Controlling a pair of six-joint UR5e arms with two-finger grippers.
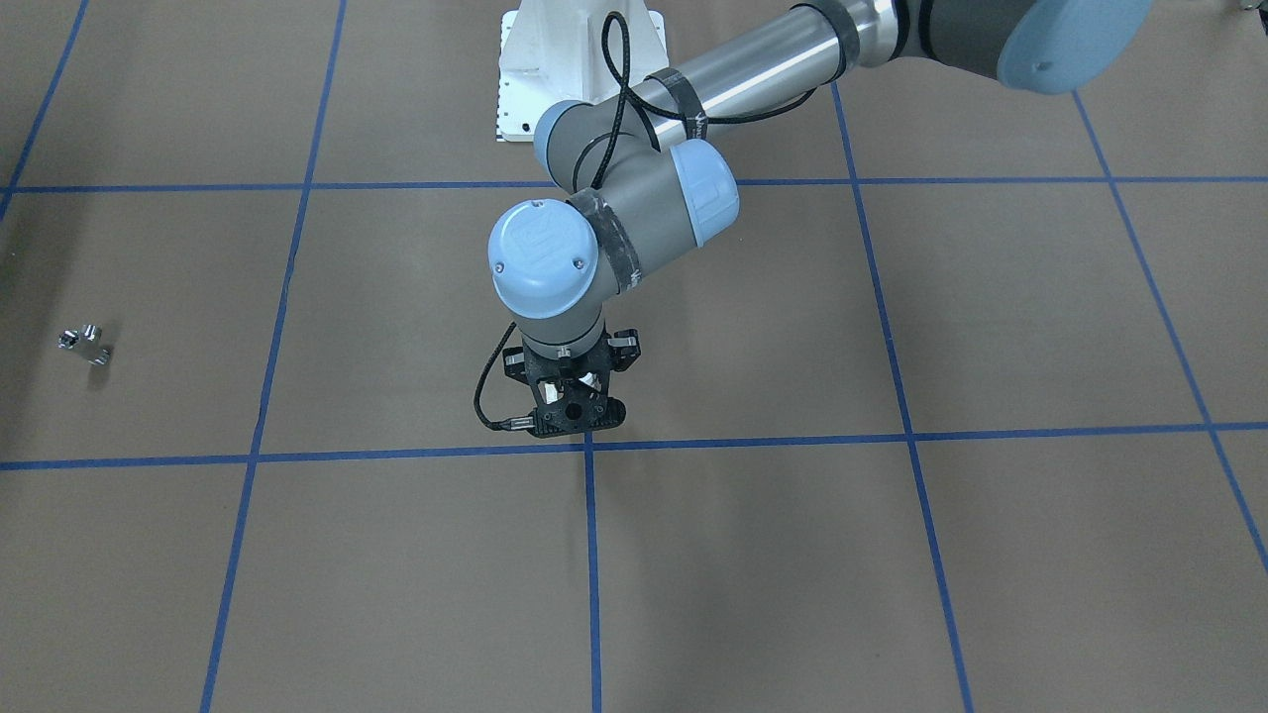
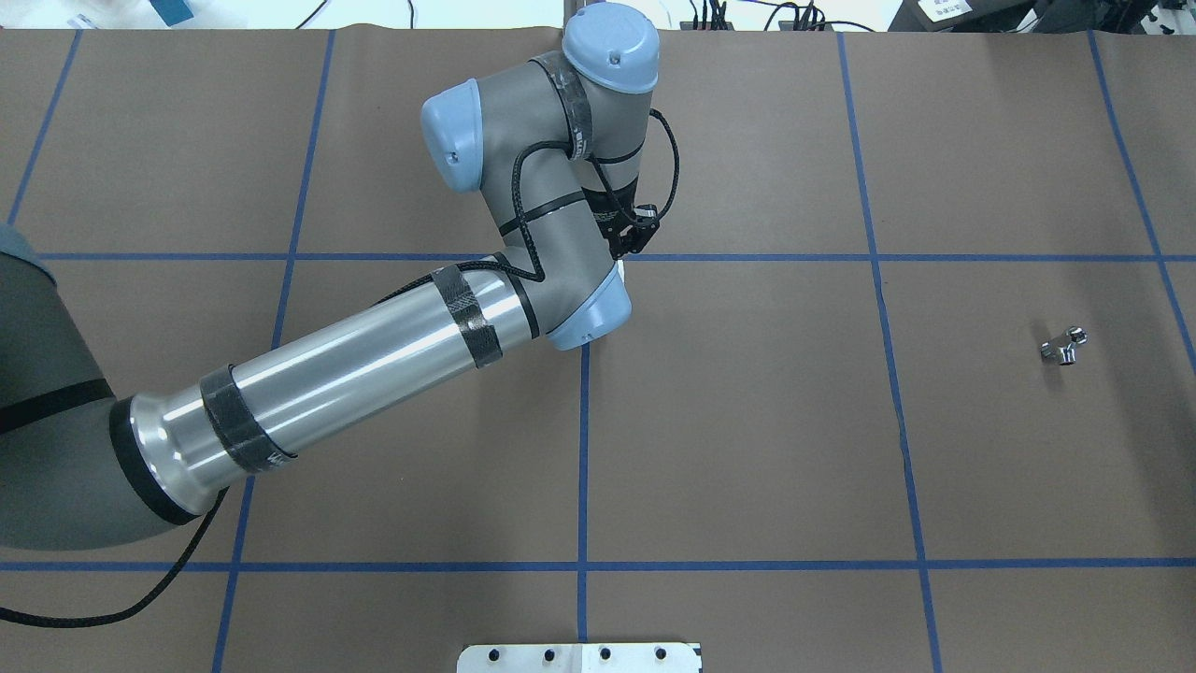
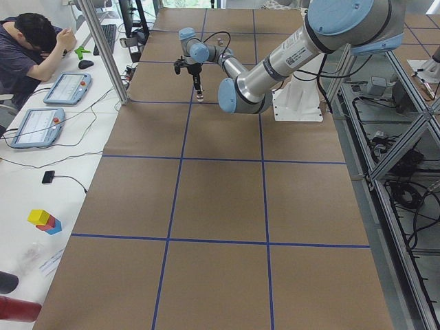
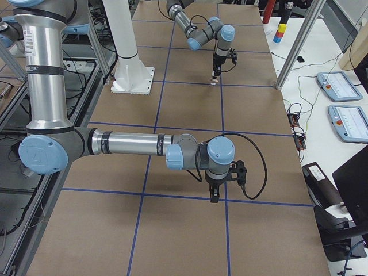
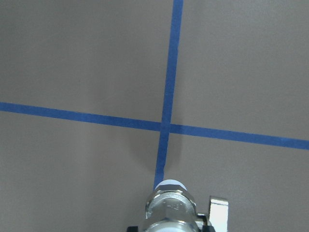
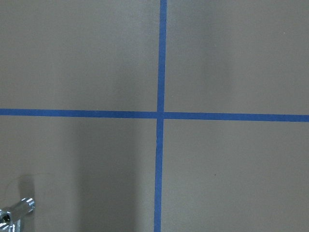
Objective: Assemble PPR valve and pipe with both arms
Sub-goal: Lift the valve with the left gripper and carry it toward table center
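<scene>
The PPR valve (image 5: 170, 207), with a white ring end, a silvery body and a white side handle, fills the bottom of the left wrist view. My left gripper (image 1: 573, 394) is shut on it, just above a blue tape crossing mid-table. The pipe (image 2: 1063, 346), a tiny shiny metal fitting, lies alone on the brown paper far off to the robot's right, and shows as the pipe (image 1: 84, 343) in the front view and the pipe (image 6: 14, 212) at the right wrist view's bottom left. My right gripper (image 4: 214, 197) hangs over another crossing; whether it is open or shut I cannot tell.
Blue tape lines divide the brown table cover into a grid. The white bolted pedestal (image 1: 580, 59) stands at the robot's side. Along the far edge run a metal post (image 3: 110, 48) and a desk with tablets (image 3: 67, 88), where a person (image 3: 31, 41) sits.
</scene>
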